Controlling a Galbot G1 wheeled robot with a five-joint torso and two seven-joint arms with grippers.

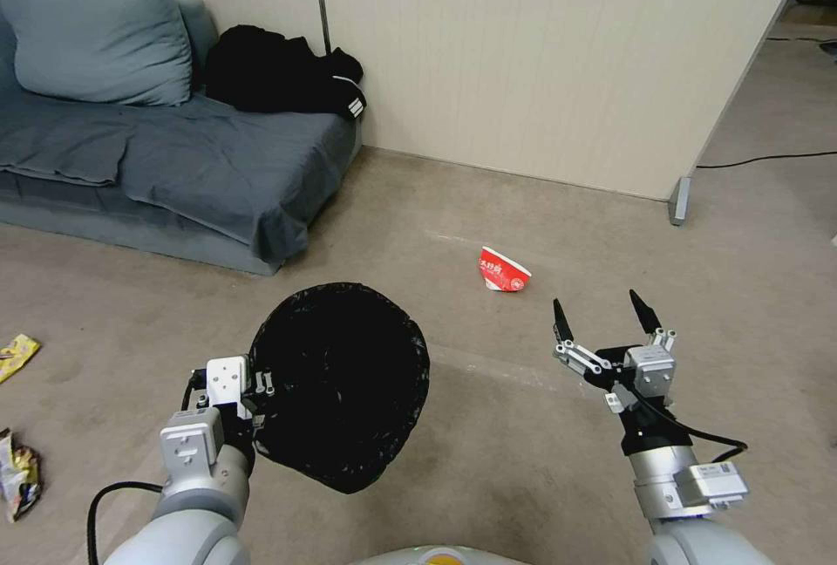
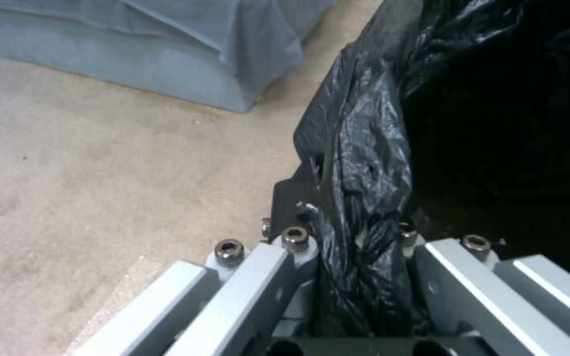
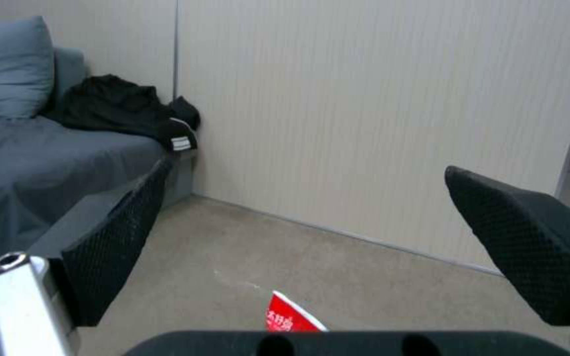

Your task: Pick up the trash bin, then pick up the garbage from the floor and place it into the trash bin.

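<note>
Right gripper [image 1: 608, 310] wide open, empty, above carpet; crushed red-and-white paper cup [image 1: 503, 271] on floor just ahead, slightly left of it. Left gripper [image 1: 259, 391] clamped on black-bag-lined round trash bin [image 1: 342, 386] rim, bin held off floor.

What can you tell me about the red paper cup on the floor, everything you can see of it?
The red paper cup is small, red on the outside with white print and a white edge, and looks like thin coated paper. It lies tipped on its side on the bare beige floor, near the wall, apart from the sofa. Nothing touches it. The right gripper hangs just short of it, fingers spread wide; its red tip also shows between them in the right wrist view.
</note>
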